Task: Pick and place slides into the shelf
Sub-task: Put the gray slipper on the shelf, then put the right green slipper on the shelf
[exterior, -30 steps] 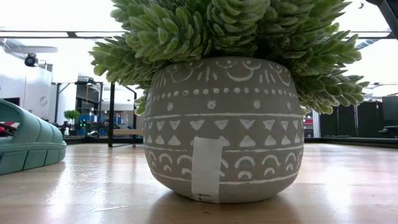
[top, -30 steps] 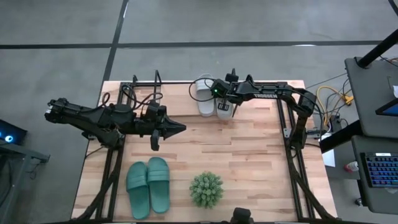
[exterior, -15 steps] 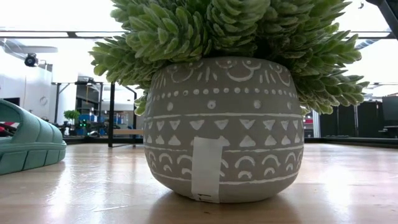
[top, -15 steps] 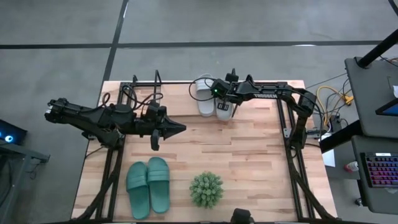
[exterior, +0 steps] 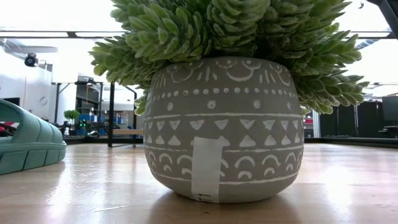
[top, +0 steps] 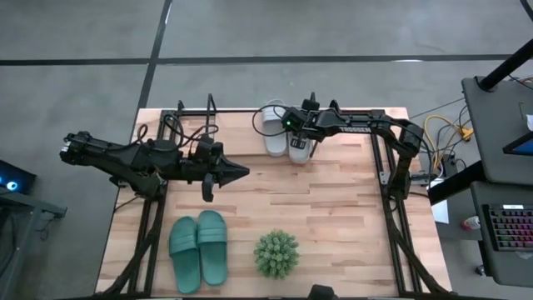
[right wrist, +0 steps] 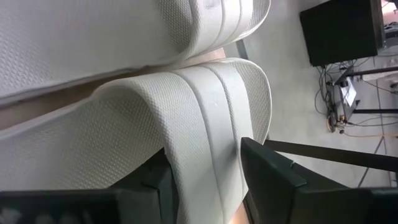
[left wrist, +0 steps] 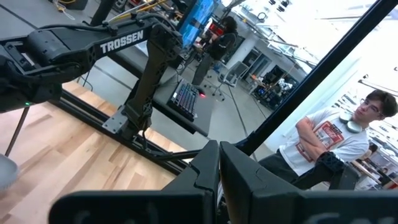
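Observation:
Two pale grey slides point(top: 275, 127) lie side by side, soles down, at the table's far edge. My right gripper point(top: 303, 138) hovers over the right one point(top: 297, 147), open, with its fingers on either side of that slide's strap point(right wrist: 205, 118). A teal pair point(top: 200, 250) lies near the front left and shows again in the low view point(exterior: 28, 146). The black wire shelf point(top: 190, 123) stands at the far left. My left gripper point(top: 243, 171) is shut and empty over the table's middle, seen also in its wrist view point(left wrist: 219, 149). My right gripper comes at the right grey slide from above, with one finger point(right wrist: 273, 180) on each side of its wide strap point(right wrist: 211, 155). I cannot tell whether the fingers touch the strap. The slide lies flat on the wood.
A spiky green plant point(top: 276, 254) in a patterned pot point(exterior: 224, 124) stands near the front middle and fills the low view. Black frame rails point(top: 391, 217) run along the table's left and right sides. A person point(left wrist: 323, 143) stands beyond the table.
In the high view, a dark finger of my right gripper that stuck out past the right grey slide's near end no longer shows there. Both grey slides lie where they were.

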Robot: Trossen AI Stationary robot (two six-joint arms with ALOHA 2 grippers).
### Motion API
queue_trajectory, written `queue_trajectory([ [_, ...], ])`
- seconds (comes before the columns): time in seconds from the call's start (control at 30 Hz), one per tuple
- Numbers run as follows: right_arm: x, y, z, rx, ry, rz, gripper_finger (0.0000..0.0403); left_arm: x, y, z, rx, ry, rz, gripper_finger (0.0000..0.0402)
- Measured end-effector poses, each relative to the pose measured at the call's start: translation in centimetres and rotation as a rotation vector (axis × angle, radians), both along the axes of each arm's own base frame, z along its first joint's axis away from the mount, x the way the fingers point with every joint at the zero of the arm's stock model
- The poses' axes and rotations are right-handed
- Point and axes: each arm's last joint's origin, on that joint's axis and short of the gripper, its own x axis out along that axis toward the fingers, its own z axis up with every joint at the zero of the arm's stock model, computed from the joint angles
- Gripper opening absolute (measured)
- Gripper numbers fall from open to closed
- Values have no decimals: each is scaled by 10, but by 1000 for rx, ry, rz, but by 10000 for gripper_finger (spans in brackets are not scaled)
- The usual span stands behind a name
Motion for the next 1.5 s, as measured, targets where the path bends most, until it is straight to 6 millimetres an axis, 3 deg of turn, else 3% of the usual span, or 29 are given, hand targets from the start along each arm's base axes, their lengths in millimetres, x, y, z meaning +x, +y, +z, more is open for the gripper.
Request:
queue_trajectory([
  [1.0, -1, 28, 18, 28, -10, 66, 153, 1, 0, -4, 8, 12, -6, 0],
  [1.5, 1, 53, 44, 14, -89, 98, 153, 1, 0, -4, 31, 14, -7, 0],
])
